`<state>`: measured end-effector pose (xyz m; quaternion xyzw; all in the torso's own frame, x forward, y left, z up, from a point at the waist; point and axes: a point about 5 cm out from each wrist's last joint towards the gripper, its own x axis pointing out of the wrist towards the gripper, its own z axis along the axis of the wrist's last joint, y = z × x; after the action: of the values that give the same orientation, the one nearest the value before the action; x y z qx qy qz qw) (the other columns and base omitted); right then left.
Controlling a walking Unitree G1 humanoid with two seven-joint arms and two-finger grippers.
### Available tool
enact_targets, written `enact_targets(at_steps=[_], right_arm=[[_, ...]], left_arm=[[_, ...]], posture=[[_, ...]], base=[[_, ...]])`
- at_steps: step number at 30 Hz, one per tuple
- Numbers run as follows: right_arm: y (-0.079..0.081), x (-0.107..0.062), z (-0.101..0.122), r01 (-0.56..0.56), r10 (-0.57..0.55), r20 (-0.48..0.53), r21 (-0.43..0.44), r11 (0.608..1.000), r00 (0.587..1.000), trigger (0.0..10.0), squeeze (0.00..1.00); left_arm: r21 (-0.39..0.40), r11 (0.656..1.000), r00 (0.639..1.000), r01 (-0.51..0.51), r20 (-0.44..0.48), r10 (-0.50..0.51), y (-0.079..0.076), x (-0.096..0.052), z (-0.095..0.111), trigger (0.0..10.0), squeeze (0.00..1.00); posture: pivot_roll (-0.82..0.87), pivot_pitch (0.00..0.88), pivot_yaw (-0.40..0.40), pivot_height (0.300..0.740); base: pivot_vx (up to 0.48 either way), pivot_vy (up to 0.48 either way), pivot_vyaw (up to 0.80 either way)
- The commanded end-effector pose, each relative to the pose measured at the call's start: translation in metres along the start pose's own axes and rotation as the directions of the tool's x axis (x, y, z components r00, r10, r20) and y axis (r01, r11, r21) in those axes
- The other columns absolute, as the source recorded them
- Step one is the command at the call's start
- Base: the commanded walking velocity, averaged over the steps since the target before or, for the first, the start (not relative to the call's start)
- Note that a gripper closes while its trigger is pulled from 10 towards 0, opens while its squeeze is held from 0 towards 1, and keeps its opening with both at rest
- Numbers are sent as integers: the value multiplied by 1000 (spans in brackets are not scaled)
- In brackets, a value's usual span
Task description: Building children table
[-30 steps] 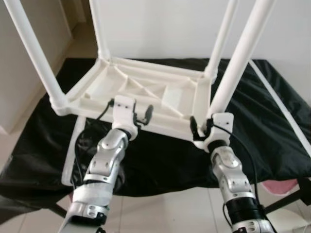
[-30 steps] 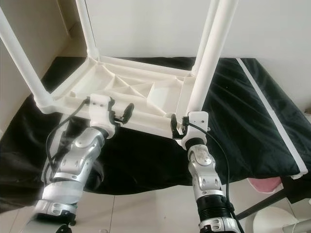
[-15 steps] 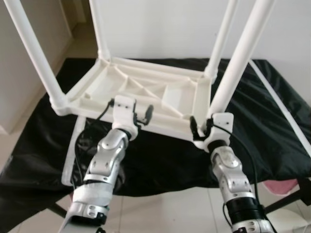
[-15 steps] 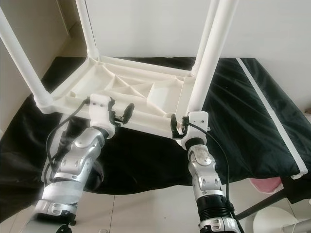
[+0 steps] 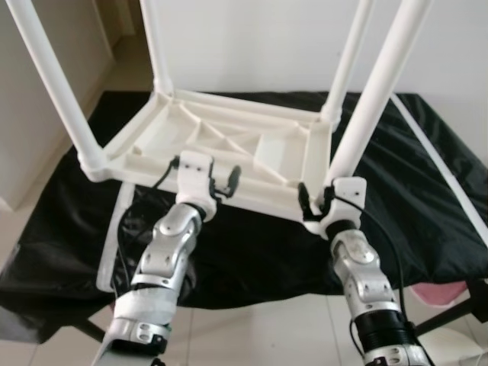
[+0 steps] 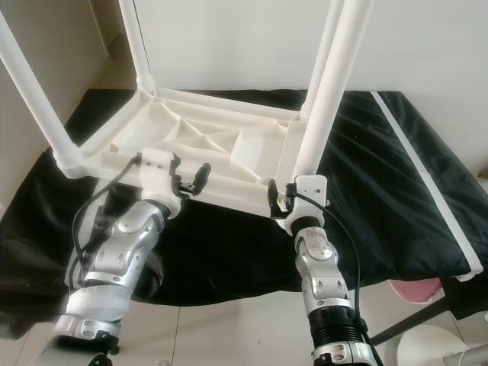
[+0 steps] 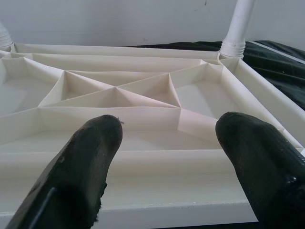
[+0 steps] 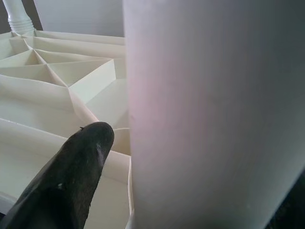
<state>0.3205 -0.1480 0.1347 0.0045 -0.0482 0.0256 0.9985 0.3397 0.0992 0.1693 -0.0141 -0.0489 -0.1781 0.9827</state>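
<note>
The table lies upside down on a black cloth. The right gripper is open at its near right leg; the left gripper gapes over the near rim. An off-axis push could unseat that leg

A black cloth lies crumpled across the work surface, hanging over its near edge above a pale tiled floor. A white wall rises at the far side. A white strip runs along the cloth's right side. Something pink shows at near right, beside a dark stand.
</note>
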Motion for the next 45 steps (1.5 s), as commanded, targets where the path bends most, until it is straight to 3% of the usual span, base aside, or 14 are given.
enact_targets(at_steps=[1,38,42,43,45], right_arm=[[0,0,-3,-1,1,-8,4,1000,1000,10000,0],[1,-1,-4,-2,2,-9,7,1000,1000,10000,0],[1,0,-3,-9,9,-4,2,1000,1000,10000,0],[1,1,-2,-15,15,-2,-1,1000,1000,10000,0],[1,2,-2,-24,24,-3,-5,1000,1000,10000,0]], left_arm=[[-2,998,998,60,-15,-60,-3,-2,-5,10000,0],[1,998,998,65,-16,-65,-3,-3,-5,10000,0],[35,984,984,176,-43,-174,-12,-5,-7,10000,0],[89,957,961,275,-54,-271,-23,-8,-8,10000,0],[86,944,947,319,-66,-314,-28,-10,-9,10000,0]], posture=[[-21,15,-2,740],[-20,22,-6,740],[-17,31,-14,740],[-15,34,-17,740],[-12,37,-19,740]], base=[[0,0,0],[0,0,0],[0,0,0],[0,0,0],[0,0,0]])
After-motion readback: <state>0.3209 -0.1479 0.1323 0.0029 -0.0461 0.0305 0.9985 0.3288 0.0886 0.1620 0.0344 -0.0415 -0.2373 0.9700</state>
